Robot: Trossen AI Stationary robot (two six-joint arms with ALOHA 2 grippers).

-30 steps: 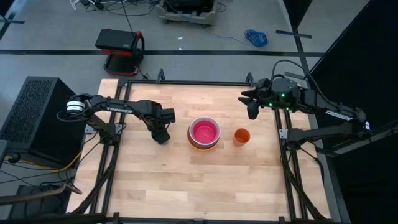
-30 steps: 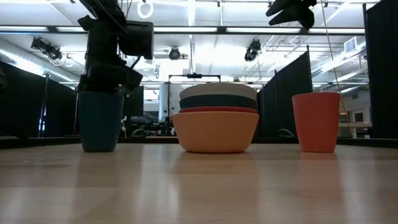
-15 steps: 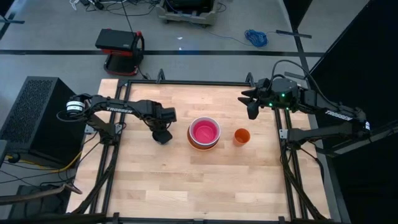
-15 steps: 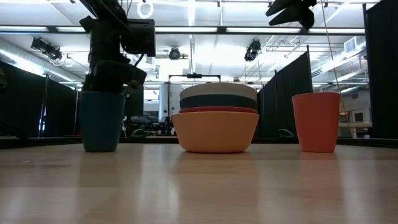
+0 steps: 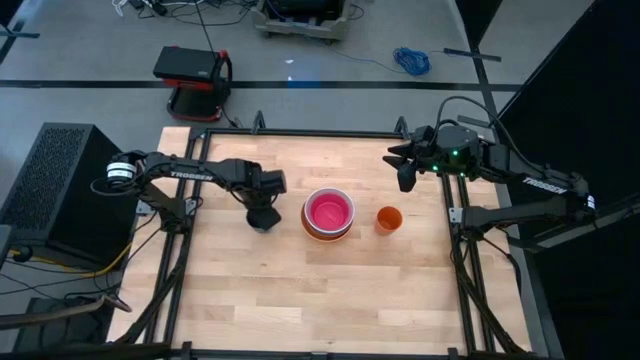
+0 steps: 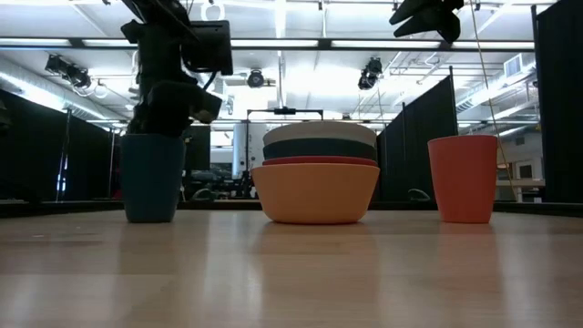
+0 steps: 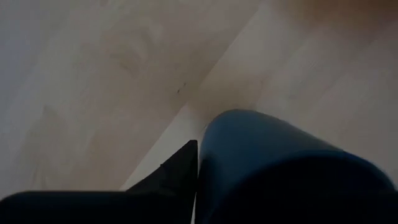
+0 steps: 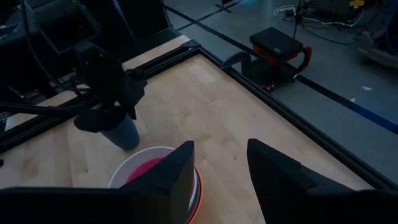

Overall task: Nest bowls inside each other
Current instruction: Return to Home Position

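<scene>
Clock directions are read from above, with 12 o'clock at the table's far edge.

1. Bowls. The five round shallow plastic bowls stand nested in one stack point(image 5: 328, 213) near the middle of the pale wooden table point(image 5: 300, 290). From table height the order upward is orange bowl point(image 6: 317, 196), red bowl point(image 6: 319, 161), teal-blue bowl point(image 6: 319, 148) and white bowl point(image 6: 319, 130). From above, the pink bowl point(image 5: 329, 211) sits innermost, ringed by the white rim.

2. Cups. The small dark blue cup point(image 6: 152, 178) stands upright at 9 o'clock from the stack, near it but apart. The small narrow orange cup point(image 5: 389, 218) stands upright at 3 o'clock, just beside the stack, not touching.

3. Left gripper point(image 5: 262, 215). It sits directly over the blue cup, at 9 o'clock from the stack, and is opening its jaws at the cup's rim, not gripping it. In the wrist view one dark finger point(image 7: 174, 174) lies against the cup wall; the other is hidden behind the cup. It has no contact with the bowls.

4. Right gripper point(image 5: 405, 172). It hangs high above the table at about 2 o'clock from the stack, well apart from it. Its jaws stand parted with a clear gap and hold nothing.
</scene>
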